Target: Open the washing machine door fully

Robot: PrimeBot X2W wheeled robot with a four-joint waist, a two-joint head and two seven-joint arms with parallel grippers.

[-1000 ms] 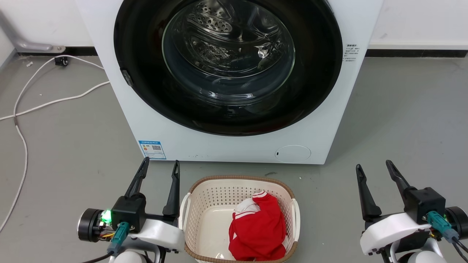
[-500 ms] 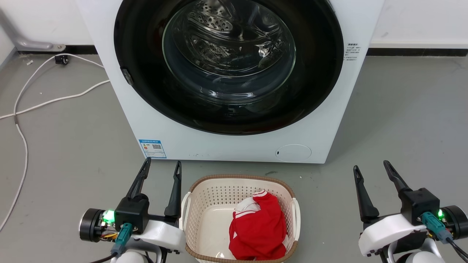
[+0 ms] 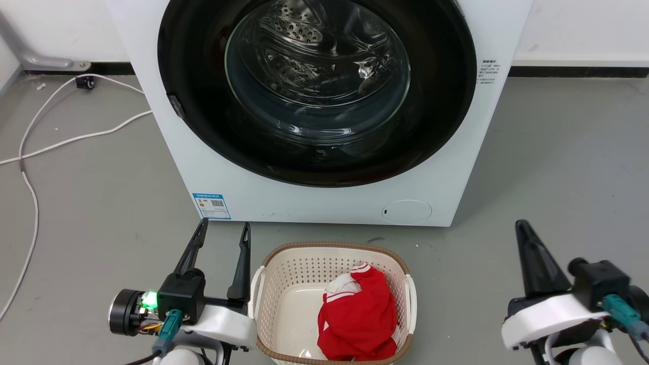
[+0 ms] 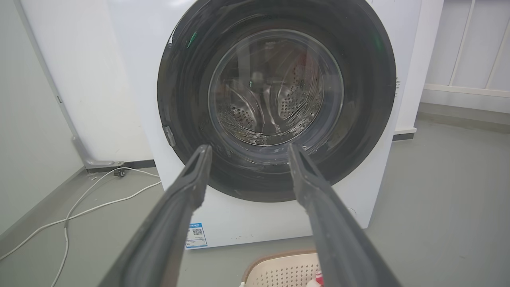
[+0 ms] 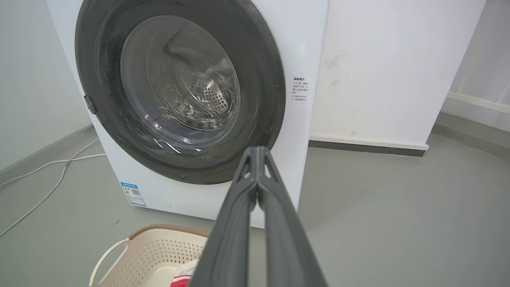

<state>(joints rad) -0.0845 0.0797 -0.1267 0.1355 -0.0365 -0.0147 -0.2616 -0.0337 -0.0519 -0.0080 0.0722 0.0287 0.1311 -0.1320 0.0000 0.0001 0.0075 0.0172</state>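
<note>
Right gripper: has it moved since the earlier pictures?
Yes. The right gripper has shut its jaws, which stood apart before. Otherwise it sits about as far to the right of the laundry basket as before.

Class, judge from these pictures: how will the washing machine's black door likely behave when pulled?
The washing machine door looks rigid, so it should probably swing in one piece, not flex. Its glossy rim may be slippery to grip. The bulging glass window suggests it is heavy.

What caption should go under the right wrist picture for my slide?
Shut right pincer facing the closed washing machine door, laundry basket below.
</note>
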